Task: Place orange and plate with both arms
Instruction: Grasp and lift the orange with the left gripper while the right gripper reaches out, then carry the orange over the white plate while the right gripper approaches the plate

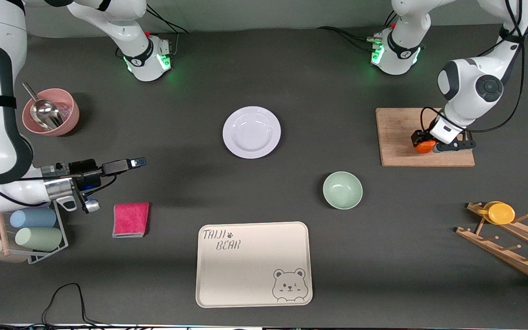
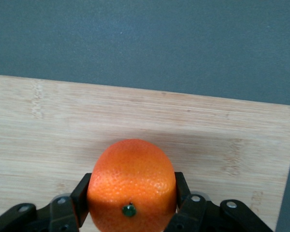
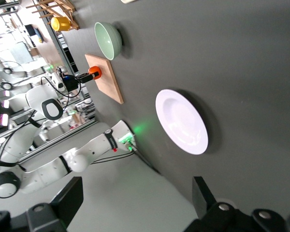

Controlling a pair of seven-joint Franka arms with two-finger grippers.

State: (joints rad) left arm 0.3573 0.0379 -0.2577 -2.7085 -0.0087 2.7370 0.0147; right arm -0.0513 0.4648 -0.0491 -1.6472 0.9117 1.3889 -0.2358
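Early in the task, judging by the layout. Left claw down on the wooden cutting board at the left arm's end of the desk, clamped around the orange. Seen close in the left wrist view: orange squeezed between two black fingers, fruit resting on the board, not yet lifted.

Plate lying flat and bare near the middle of the desk, untouched, well apart from both claws. Also seen in the right wrist view as a glossy white disc on dark cloth.

Right claw hanging above the desk at the right arm's end, over bare cloth near a pink folded towel, jaws spread wide with nothing between them; moving.

Cream bear tray nearest the front camera, nothing on it. Pale green bowl between tray and board, hollow and bare.

Done so far: orange gripped. Left, by judgement: lifting the orange, taking hold of the plate with the right claw, and setting both down, likely on the tray.
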